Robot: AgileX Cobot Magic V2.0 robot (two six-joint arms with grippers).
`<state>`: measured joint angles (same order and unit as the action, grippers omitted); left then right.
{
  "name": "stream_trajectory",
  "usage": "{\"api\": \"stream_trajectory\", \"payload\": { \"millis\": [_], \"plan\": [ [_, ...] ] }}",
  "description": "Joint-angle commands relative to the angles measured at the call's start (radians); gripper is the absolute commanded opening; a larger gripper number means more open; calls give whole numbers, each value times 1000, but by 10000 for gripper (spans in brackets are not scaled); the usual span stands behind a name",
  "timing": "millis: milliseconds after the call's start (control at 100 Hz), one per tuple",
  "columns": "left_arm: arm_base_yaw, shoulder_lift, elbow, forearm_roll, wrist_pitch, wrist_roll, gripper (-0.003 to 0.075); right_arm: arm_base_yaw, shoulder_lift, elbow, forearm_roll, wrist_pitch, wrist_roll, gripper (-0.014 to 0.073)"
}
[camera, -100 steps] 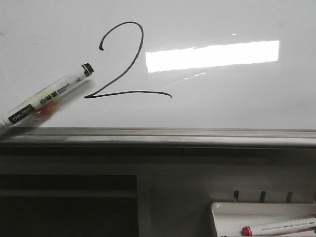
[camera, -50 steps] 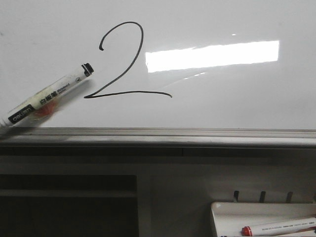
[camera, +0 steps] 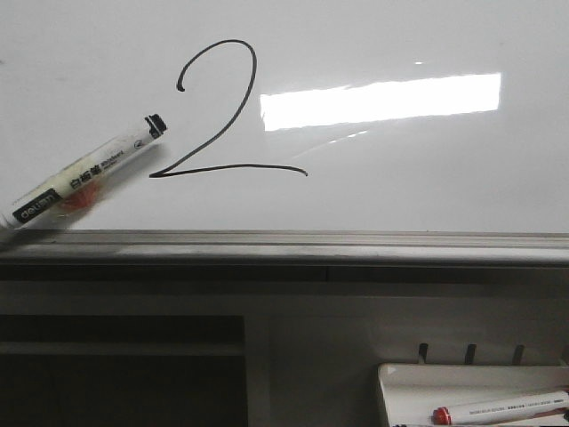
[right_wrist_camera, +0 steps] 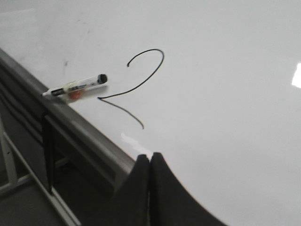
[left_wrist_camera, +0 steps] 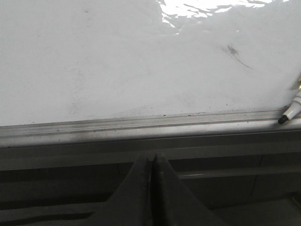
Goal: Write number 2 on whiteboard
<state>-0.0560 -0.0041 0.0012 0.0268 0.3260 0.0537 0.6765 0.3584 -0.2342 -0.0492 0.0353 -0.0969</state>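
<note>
The number 2 (camera: 216,140) stands in thin black line on the whiteboard (camera: 400,178), left of a bright light reflection. A white marker with a black cap (camera: 89,173) lies tilted against the board's lower left, its low end on the grey rail (camera: 284,242). Neither gripper shows in the front view. My left gripper (left_wrist_camera: 153,157) is shut and empty, below the rail; the marker's black tip (left_wrist_camera: 289,113) shows at that view's edge. My right gripper (right_wrist_camera: 149,156) is shut and empty, off the board, with the number 2 (right_wrist_camera: 141,84) and the marker (right_wrist_camera: 75,86) beyond it.
A small white tray (camera: 418,382) hangs at the lower right below the rail and holds a red-capped marker (camera: 498,409). A dark shelf opening (camera: 116,374) lies at the lower left under the board.
</note>
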Motion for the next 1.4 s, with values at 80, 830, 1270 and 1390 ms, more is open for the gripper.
{"api": "stream_trajectory", "payload": {
  "millis": [80,830,1270,1390],
  "plan": [
    [4,-26,12,-8,-69,-1,-20,-177,-7,-28,-70,-102,74,-61],
    [4,-26,12,-8,-71,-1,-20,-736,-388,273,21,209,85,-61],
    [4,-26,12,-8,-71,-1,-20,-736,-389,273,39,268,85,-61],
    [4,-26,12,-8,-71,-1,-20,-736,-389,273,39,268,85,-61]
  ]
}}
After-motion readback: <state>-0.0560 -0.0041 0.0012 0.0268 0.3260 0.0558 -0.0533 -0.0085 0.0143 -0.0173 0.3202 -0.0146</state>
